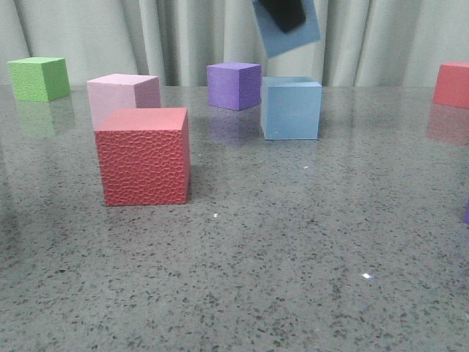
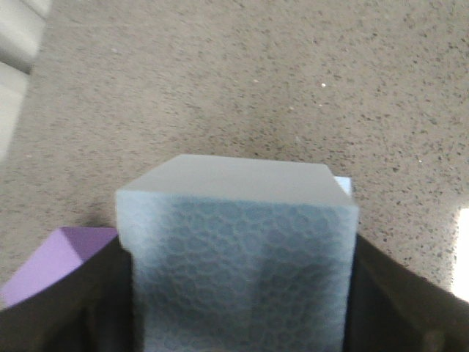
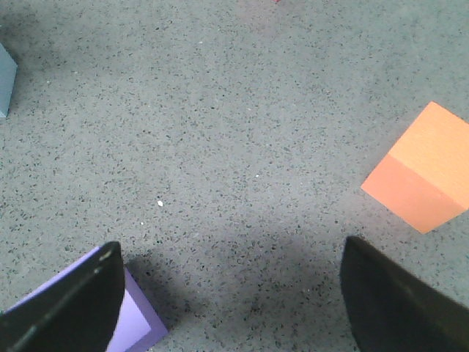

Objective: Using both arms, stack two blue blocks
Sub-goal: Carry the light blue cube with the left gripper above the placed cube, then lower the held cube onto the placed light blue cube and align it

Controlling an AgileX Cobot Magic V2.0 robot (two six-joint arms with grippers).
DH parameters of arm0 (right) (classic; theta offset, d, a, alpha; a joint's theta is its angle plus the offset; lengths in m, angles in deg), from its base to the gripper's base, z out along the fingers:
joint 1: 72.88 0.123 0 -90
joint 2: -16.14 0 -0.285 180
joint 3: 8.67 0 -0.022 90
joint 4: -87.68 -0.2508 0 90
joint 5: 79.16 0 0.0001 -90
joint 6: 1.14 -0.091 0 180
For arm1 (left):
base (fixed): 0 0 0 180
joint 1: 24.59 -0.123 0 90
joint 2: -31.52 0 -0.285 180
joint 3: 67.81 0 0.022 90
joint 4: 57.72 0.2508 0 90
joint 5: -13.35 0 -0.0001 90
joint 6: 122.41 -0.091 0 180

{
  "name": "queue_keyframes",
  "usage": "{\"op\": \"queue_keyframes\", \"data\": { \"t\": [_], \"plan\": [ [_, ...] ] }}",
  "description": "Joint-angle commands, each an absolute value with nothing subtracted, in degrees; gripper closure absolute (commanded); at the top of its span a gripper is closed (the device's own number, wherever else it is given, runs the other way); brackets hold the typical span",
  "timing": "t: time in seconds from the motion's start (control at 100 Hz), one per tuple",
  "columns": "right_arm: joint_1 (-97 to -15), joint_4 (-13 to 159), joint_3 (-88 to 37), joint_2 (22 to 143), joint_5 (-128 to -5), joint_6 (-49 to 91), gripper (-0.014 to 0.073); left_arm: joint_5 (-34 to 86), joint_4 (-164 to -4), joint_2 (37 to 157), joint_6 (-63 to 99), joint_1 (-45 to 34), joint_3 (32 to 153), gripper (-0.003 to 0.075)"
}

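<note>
Held block (image 1: 289, 33) above tabled block (image 1: 292, 110)

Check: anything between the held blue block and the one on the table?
Nothing visible. The held blue block, in the left gripper, hangs tilted in open air above the resting blue block, whose top is bare. The purple cube sits off to the side.

Two blue blocks (image 1: 292, 108) (image 1: 293, 33), two red cubes (image 1: 143, 156) (image 1: 453, 84).

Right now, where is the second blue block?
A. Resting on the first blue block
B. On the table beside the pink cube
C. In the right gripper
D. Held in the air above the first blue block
D: the front view shows the held blue block tilted, clear above the blue block on the table; the left gripper clamps it.
</note>
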State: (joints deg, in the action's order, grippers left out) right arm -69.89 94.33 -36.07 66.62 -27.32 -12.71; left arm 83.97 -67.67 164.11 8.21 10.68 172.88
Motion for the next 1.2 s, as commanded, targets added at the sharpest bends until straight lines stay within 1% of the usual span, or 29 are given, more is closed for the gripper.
{"op": "queue_keyframes", "data": {
  "t": [0.0, 0.47, 1.19],
  "plan": [
    [-70.20, 95.52, -34.64, 66.26, -30.43, -12.30, -0.0006, 82.42, -69.37, 161.44, 7.87, 11.39, 174.69, 0.0477],
    [-70.20, 95.52, -34.64, 66.26, -30.51, -12.30, -0.0006, 84.74, -68.91, 161.70, 7.66, 11.39, 174.69, 0.0477],
    [-70.20, 95.52, -34.64, 66.26, -30.51, -12.30, -0.0006, 84.64, -70.44, 161.70, 6.36, 11.39, 174.69, 0.0477]
  ]
}}
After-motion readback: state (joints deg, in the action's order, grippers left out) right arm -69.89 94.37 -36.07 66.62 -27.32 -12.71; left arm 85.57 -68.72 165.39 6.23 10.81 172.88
